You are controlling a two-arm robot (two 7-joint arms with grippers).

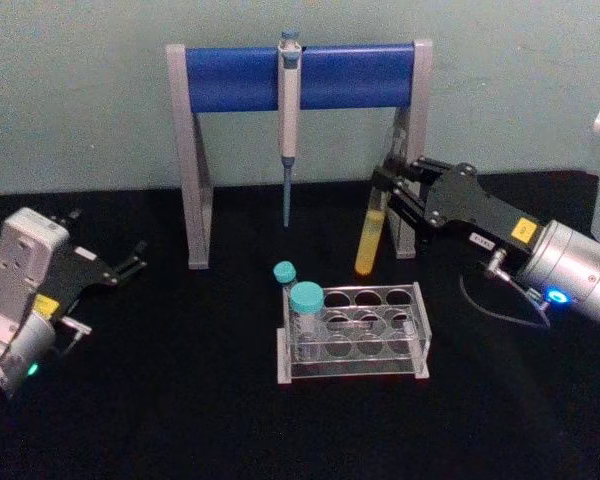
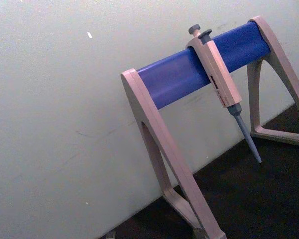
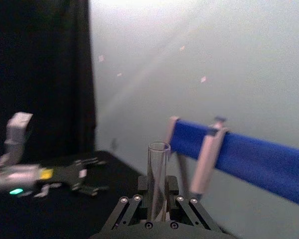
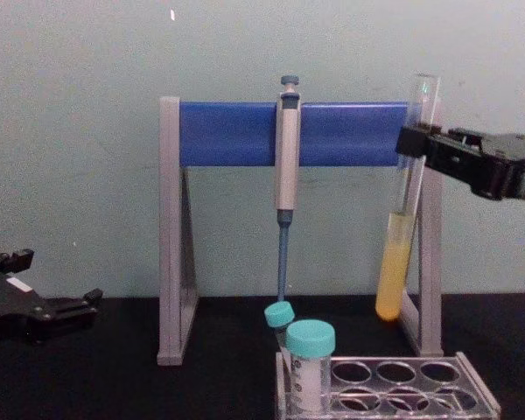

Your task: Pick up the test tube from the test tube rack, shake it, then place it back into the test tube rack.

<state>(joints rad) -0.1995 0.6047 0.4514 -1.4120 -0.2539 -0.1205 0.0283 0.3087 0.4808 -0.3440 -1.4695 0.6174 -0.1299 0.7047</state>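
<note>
Higher than the test tube rack [image 1: 353, 323], the right hand [image 1: 383, 195] clamps the test tube [image 1: 370, 240] near its top.

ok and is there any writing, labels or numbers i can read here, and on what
No text is legible.
Yellow sticker on the right claw: dark mark, too small to read.
White strip label beside it: too small to read.
Yellow label on the left claw: too small to read.
Pipette: small red marks, blurred.
Test tube in the right claw: no print seen.

Test tube [image 1: 370, 238] aloft, clear of rack [image 1: 380, 368]
</note>
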